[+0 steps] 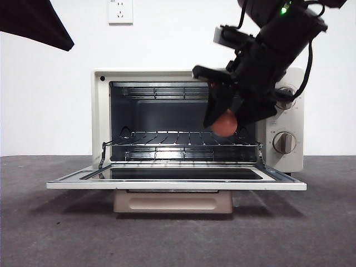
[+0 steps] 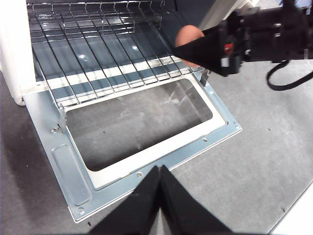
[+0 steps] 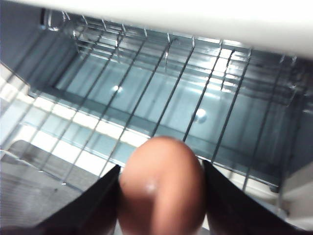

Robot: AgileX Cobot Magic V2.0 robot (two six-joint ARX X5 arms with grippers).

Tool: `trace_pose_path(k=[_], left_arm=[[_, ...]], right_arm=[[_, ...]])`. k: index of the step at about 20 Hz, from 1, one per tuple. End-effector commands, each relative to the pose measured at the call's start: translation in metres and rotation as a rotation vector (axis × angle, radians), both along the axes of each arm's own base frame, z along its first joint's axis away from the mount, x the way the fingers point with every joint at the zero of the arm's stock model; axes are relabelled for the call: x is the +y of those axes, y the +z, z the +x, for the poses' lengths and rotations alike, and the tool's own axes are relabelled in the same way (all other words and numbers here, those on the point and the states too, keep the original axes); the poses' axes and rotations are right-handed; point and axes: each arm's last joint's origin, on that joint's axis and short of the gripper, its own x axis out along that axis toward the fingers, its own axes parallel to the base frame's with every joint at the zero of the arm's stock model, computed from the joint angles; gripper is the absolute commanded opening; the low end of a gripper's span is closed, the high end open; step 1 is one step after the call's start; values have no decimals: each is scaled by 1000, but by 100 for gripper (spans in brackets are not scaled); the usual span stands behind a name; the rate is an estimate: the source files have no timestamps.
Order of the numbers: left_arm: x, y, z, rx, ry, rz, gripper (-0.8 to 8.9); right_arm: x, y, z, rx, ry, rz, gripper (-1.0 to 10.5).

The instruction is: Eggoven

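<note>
The cream toaster oven [image 1: 103,119] stands with its glass door [image 1: 178,177] folded down flat and its wire rack [image 1: 183,139] bare. My right gripper [image 1: 222,119] is shut on the reddish-brown egg [image 1: 225,123] and holds it at the right side of the oven's opening, a little above the rack's front. The egg [image 3: 161,188] fills the gap between the jaws in the right wrist view, with the rack [image 3: 161,93] beyond it. The left wrist view shows the egg [image 2: 188,36] and the right gripper above the rack [image 2: 98,54]. My left gripper [image 2: 160,169] is shut and empty, over the door's front edge [image 2: 146,171].
Two knobs [image 1: 285,142] sit on the oven's right panel, the upper one partly behind the right arm. The oven rests on a grey table [image 1: 55,233] before a white wall. A black arm tip [image 1: 33,22] shows at the top left corner.
</note>
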Motion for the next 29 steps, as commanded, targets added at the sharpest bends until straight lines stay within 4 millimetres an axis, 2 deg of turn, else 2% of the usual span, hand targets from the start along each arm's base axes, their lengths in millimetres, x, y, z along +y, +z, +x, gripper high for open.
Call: trace_pose_path(k=[1,6,7,10,17,24,29], left_arm=[[-1,3,1,-12,-11,-6,6],[-1,3,1,-13,-11,-6,6],[-1,3,1,-13,-11,-6,6],[-1,3,1,-13,-11,-6,6],[-1,2,1,-6,-11,-2,6],[-1,1,0,1,-14,11,6],[8,-6,13,17,79,56,6]], right_arm=[[4,-4,4,0,4,-1,2],[4,-8,7,0,0,-2,5],[4,-8,7,6,0,-6,29],[4,-9,6,18,-12,6,227],[5,-6,6,11,-18,11,305],[1,15,-2,-45,-36,45,316],[-9,50,-26,-92,-25,77,316]])
